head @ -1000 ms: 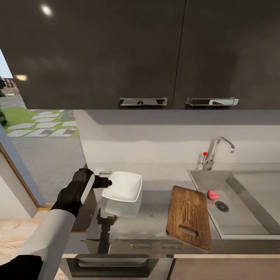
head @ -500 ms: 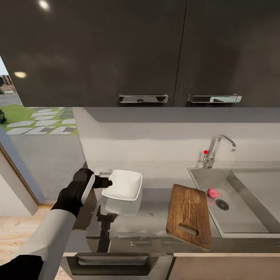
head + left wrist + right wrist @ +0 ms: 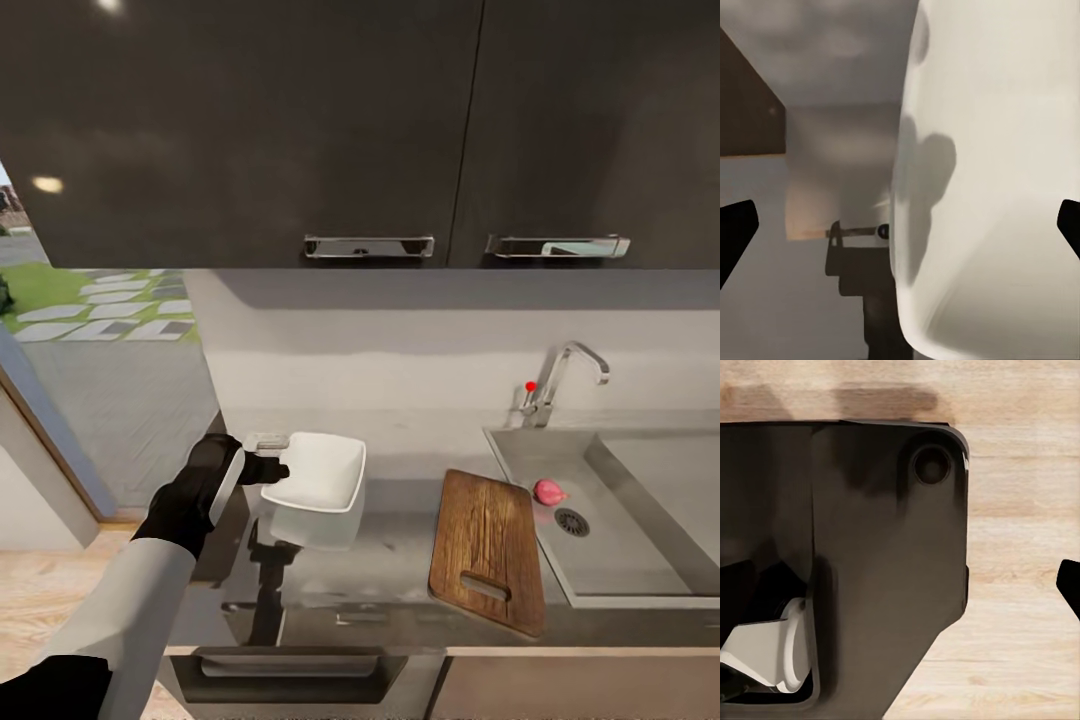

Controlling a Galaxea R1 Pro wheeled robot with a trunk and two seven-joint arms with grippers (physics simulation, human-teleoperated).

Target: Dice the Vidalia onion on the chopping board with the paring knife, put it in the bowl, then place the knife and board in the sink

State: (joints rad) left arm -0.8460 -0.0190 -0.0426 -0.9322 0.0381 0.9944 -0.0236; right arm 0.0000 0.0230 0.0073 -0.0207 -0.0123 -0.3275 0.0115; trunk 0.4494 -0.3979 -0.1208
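The left pincer [image 3: 272, 467] is open and empty over the white bowl [image 3: 318, 472], which stands on the bench [image 3: 400, 560]. The onion [image 3: 549, 491] lies in the sink [image 3: 640, 570], undiced, beside the bare chopping board [image 3: 487, 550]: nearly everything remains. The right pincer's opening I cannot tell.

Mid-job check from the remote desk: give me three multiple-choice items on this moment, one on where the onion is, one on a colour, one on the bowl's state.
1. Where is the onion?
A. on the chopping board
B. in the sink, near the drain
C. in the bowl

2. What colour is the knob on the tap?
A. red
B. blue
C. black

3. What is the state of the bowl?
A. upside down on the floor
B. lying in the basin
C. upright on the countertop, under the open left gripper

Answers:
1 B: it lies in the sink beside the round drain.
2 A: a red dot shows by the tap's base.
3 C: the left gripper is open, and the bowl stands upright below it on the countertop.
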